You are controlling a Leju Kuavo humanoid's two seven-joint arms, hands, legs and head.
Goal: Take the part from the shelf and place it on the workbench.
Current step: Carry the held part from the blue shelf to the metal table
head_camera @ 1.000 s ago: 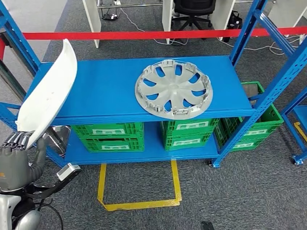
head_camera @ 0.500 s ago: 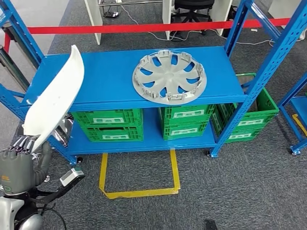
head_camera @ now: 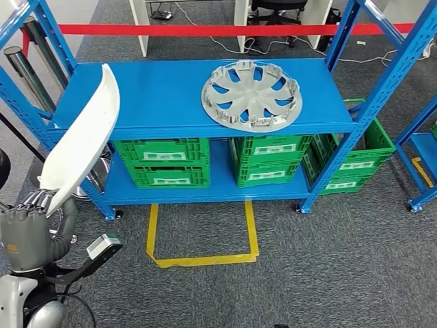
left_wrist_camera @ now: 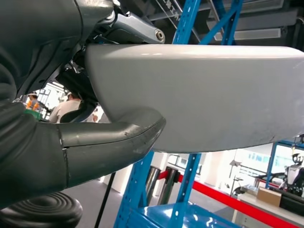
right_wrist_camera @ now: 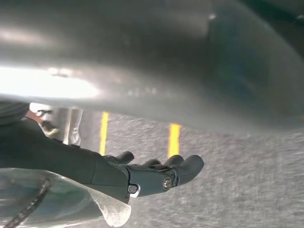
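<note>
My left hand (head_camera: pixel 31 229), low at the left in the head view, grips the bottom end of a long white curved part (head_camera: pixel 82 140). The part rises tilted in front of the left end of the blue shelf (head_camera: pixel 154 102), off its surface. In the left wrist view the thumb (left_wrist_camera: pixel 107 142) presses against the part's pale underside (left_wrist_camera: pixel 215 95). My right hand (right_wrist_camera: pixel 143 175) hangs over grey carpet with its fingers stretched out and nothing in them. A silver wheel cover (head_camera: pixel 251 96) lies flat on the shelf's top level.
Green crates (head_camera: pixel 162 162) (head_camera: pixel 270 160) stand on the lower level, and another (head_camera: pixel 360 164) sits behind the right upright. A yellow taped square (head_camera: pixel 201 260) marks the carpet before the shelf. Red barrier tape (head_camera: pixel 206 29) runs behind it. Metal tubes (head_camera: pixel 31 75) lean at the far left.
The whole picture has shifted, so the camera moved: the shelf now lies higher and farther off. The white part stays in my left hand at the same tilt.
</note>
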